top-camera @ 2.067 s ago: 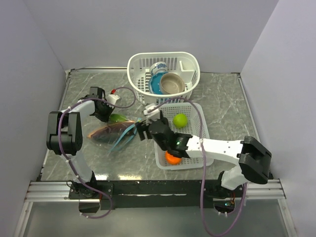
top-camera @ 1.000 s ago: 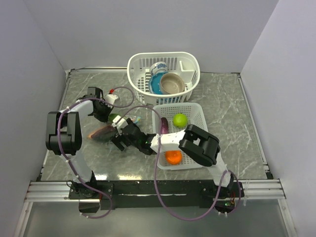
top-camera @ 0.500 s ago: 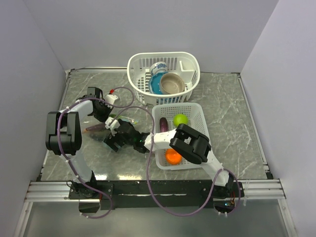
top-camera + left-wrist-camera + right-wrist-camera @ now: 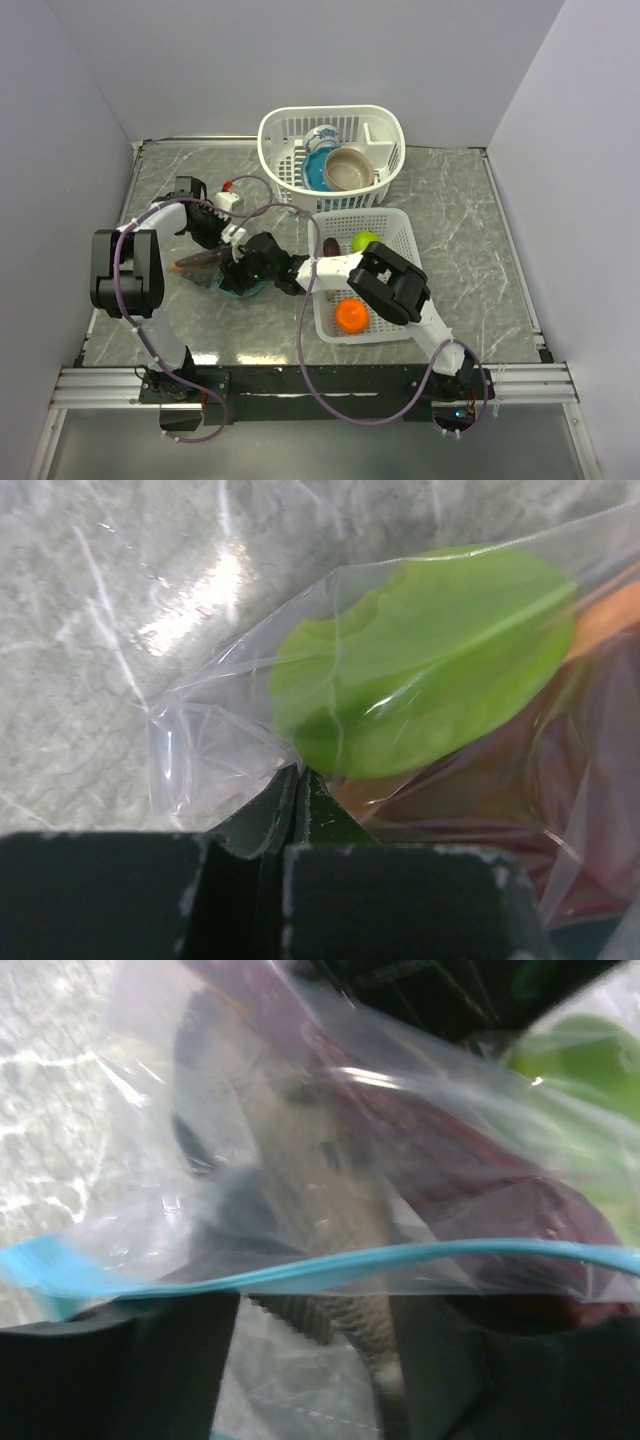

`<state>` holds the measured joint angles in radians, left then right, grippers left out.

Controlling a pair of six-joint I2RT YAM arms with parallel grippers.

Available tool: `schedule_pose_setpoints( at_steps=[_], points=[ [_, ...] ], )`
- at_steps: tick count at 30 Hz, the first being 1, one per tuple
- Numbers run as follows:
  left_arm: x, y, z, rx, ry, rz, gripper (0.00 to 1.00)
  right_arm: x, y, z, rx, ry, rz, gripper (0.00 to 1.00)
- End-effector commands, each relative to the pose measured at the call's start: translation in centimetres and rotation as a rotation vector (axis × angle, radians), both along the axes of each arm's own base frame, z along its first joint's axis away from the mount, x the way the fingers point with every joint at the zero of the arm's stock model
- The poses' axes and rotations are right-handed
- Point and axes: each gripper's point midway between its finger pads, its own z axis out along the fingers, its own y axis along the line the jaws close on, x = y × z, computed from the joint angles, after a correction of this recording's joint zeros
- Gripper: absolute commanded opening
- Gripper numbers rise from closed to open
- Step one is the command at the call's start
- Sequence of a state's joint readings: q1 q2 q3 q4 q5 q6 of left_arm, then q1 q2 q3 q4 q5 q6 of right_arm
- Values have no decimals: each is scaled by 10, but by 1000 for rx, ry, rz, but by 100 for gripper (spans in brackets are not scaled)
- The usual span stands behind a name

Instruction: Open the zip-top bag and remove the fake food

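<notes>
The clear zip-top bag [image 4: 205, 268] lies left of centre on the table. My left gripper [image 4: 207, 228] is shut on its far corner, and the left wrist view shows its jaws [image 4: 298, 775] pinching the plastic beside a green piece [image 4: 430, 660] inside. My right gripper [image 4: 243, 270] is at the bag's mouth, jaws apart [image 4: 320, 1360], with the teal zip strip [image 4: 330, 1265] across them. A dark reddish piece [image 4: 470, 1190] lies in the bag. The white mesh tray [image 4: 400, 260] holds a green fruit [image 4: 365, 241], an orange ball [image 4: 350, 315] and a purple aubergine [image 4: 330, 248].
A white basket [image 4: 275, 150] at the back holds a blue bowl [image 4: 318, 165] and a tan bowl [image 4: 348, 168]. The right arm stretches across the tray's left rim. Purple cables loop over the table near both arms. Grey walls close in on three sides.
My right gripper moved left from the tray's rim to the bag's mouth. The aubergine now lies in the tray. The left gripper kept its hold on the bag.
</notes>
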<state>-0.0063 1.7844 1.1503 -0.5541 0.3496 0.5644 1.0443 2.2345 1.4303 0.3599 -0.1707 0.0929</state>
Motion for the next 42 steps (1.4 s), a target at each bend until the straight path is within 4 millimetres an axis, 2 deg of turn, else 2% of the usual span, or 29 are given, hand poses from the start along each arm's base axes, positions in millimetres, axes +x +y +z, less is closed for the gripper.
schedule_pose_setpoints(
  at_steps=[1,2,3,5,6,16,21,26,32,35,36,38,39,41,42],
  points=[
    [2,-4,15,-77,5,9,1,-17,-22,5,-15,29,1,52],
    [4,-2,16,-80,1,13,1,-20,-25,4,-18,26,6,53],
    [4,1,15,-83,10,25,1,-22,-26,10,-7,9,9,66],
    [4,0,17,-92,8,26,1,-23,-32,1,-41,-19,-10,93],
    [4,0,19,-90,3,25,1,-22,-31,1,-43,-34,-13,100],
    [-1,0,25,-85,-12,4,1,-1,-22,-5,-87,-133,-61,100],
    [-2,-7,27,-123,1,-5,1,-4,-12,-17,-132,-137,-6,100],
    [-7,-15,30,-152,13,-25,1,-19,-1,-29,-165,-101,67,100],
    [-22,-25,19,-164,76,-79,1,-32,4,-34,-183,-111,99,100],
    [-20,-24,18,-158,67,-71,1,-33,3,-36,-199,-89,103,91],
    [-19,-23,18,-153,63,-64,1,-34,0,-38,-208,-80,100,78],
    [-18,-21,17,-140,56,-54,1,-37,-3,-36,-206,-65,90,63],
    [-15,-18,15,-120,43,-45,1,-38,-8,-40,-216,-51,79,52],
    [-15,-14,10,-102,45,-35,1,-39,-14,-35,-215,-48,62,45],
    [-14,-11,7,-86,42,-25,1,-42,-21,-40,-229,-38,53,39]
  ],
)
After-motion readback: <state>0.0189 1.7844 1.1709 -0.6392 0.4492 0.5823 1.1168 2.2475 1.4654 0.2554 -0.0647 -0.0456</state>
